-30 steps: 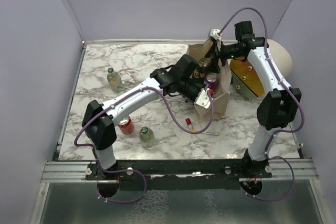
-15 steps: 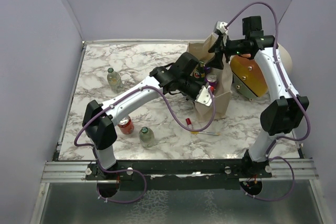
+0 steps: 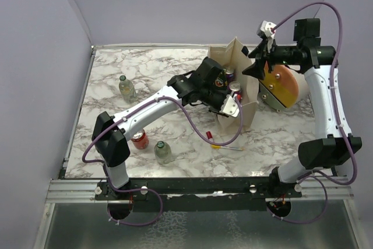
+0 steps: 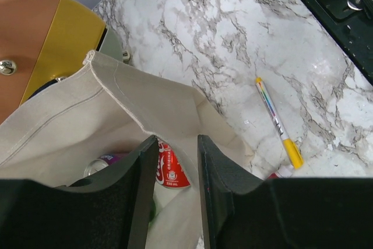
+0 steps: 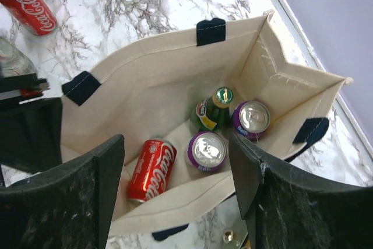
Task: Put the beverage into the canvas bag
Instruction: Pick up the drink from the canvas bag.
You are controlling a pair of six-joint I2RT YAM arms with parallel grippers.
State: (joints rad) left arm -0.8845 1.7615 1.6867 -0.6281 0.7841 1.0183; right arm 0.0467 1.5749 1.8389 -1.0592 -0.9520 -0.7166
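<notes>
Red cola can (image 5: 150, 170) in the canvas bag (image 5: 151, 80) — nothing held
It lies on its side among other drinks. My left end effector (image 4: 175, 143) hangs partly open above it and my right end effector (image 5: 176, 141) gapes wide. I judge the can rigid and slick — best gripped mid-body; the bag is floppy.

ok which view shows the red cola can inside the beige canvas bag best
Right wrist: it looks down into the open beige canvas bag, showing the red cola can full length, lying on its side. Left wrist shows only a strip of it between its own fingers. In the top external view I cannot make it out.
</notes>
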